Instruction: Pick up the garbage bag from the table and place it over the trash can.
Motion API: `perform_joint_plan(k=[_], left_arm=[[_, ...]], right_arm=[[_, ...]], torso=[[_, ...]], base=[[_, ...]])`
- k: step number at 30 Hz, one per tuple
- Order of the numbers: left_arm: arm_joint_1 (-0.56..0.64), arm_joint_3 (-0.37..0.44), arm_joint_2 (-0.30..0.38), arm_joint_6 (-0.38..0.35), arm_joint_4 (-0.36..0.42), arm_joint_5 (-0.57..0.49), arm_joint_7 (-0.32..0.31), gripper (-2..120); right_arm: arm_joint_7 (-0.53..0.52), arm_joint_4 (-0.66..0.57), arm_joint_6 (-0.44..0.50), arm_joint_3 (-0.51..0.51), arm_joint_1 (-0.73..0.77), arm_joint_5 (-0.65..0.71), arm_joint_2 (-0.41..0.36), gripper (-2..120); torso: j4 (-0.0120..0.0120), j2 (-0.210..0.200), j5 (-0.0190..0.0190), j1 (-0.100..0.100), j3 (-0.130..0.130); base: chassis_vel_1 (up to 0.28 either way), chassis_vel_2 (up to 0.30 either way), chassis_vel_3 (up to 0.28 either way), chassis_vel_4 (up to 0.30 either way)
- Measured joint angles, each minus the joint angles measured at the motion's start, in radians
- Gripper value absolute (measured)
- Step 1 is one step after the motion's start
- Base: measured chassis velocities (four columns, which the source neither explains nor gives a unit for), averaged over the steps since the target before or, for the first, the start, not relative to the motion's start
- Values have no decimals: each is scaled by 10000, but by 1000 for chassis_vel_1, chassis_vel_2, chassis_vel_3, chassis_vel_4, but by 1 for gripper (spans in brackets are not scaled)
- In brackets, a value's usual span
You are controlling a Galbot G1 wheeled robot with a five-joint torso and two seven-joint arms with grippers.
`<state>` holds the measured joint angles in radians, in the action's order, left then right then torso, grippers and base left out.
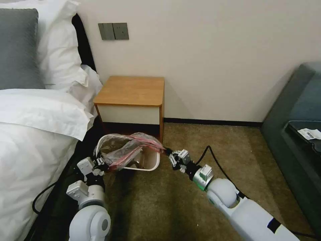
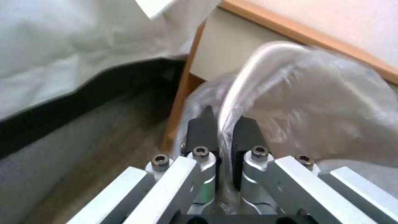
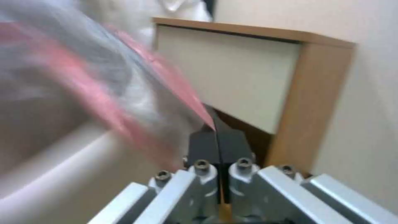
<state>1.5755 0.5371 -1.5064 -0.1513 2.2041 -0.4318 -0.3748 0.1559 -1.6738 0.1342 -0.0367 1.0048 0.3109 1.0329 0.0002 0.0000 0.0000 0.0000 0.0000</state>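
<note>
Garbage bag (image 1: pixel 125 150) stretched over trash can (image 1: pixel 152 165), left gripper (image 1: pixel 102 165) and right gripper (image 1: pixel 169 155) jaws clenched on its rim, table (image 1: pixel 132 90) behind.

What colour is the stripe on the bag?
Red, along the rim of the thin crinkled grey plastic garbage bag; the head view shows it best.

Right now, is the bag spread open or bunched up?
Partly spread: the garbage bag stretches across the trash can between left tool and right tool.
</note>
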Motion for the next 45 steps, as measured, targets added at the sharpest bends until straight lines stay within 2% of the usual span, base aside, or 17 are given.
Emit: perform_joint_plan(k=[1,6,9,10,13,15,16,17,20,21,25,26,28,30,31,37,45], left_arm=[[14,-2,16,15,108,0,-1,3],[42,8,31,21,378,-93,0,3],[53,45,41,17,538,-154,0,3],[53,45,41,17,538,-154,0,3],[43,66,48,9,547,-168,12,3],[31,72,42,10,494,-161,22,3],[26,75,33,27,416,-150,40,3],[26,75,33,27,416,-150,40,3],[-30,87,26,121,115,-91,117,3],[-30,87,26,121,115,-91,117,3],[-196,102,47,244,-315,-14,198,3],[-196,102,47,244,-315,-14,198,3],[-259,105,41,294,-448,41,226,3],[-264,104,39,301,-459,51,229,3],[-308,89,25,372,-555,160,270,3],[-376,-32,-28,624,-723,615,436,3],[-422,-4,-31,749,-783,752,466,3]], right_arm=[[-21,83,-7,55,-74,16,4,10],[-24,303,-13,88,-172,37,-6,23],[-23,366,-13,80,-170,50,4,37],[-23,366,-13,80,-170,50,4,37],[-37,303,5,155,-142,88,71,53],[-104,182,6,238,-121,304,135,57],[-246,-37,-69,283,-83,987,205,61],[-246,-37,-69,283,-83,987,205,61],[-1459,-1153,-986,406,107,3983,468,78],[-1459,-1153,-986,406,107,3983,468,78],[-2339,-2492,-2021,644,483,6466,727,96],[-2339,-2492,-2021,644,483,6466,727,96],[-3083,-3108,-2424,609,610,7401,897,99],[-3124,-3134,-2440,604,615,7435,907,100],[-3720,-3502,-2661,420,686,7768,1122,100],[-4667,-3835,-3168,-295,892,7770,1879,100],[-5110,-3830,-3316,-840,1065,7551,2325,100]], torso=[[-2,0,-1,0,-1],[-3,0,-1,0,0],[-2,0,1,0,0],[-2,0,1,0,0],[-3,0,0,0,0],[-3,0,1,0,-1],[-3,0,0,0,0],[-3,0,0,0,0],[-2,0,-1,0,0],[-2,0,-1,0,0],[-3,0,-2,0,0],[-3,0,-2,0,0],[-3,0,-3,0,-1],[-3,0,-3,0,-1],[-2,0,0,0,-1],[-2,0,0,0,-1],[-2,0,-1,0,0]], base=[[0,0,0,0],[0,0,0,0],[0,0,0,0],[0,0,0,0],[0,0,0,0],[0,0,0,0],[0,0,0,0],[0,0,0,0],[0,0,0,0],[0,0,0,0],[0,0,0,0],[0,0,0,0],[0,0,0,0],[0,0,0,0],[0,0,0,0],[0,0,0,0],[0,0,0,0]])
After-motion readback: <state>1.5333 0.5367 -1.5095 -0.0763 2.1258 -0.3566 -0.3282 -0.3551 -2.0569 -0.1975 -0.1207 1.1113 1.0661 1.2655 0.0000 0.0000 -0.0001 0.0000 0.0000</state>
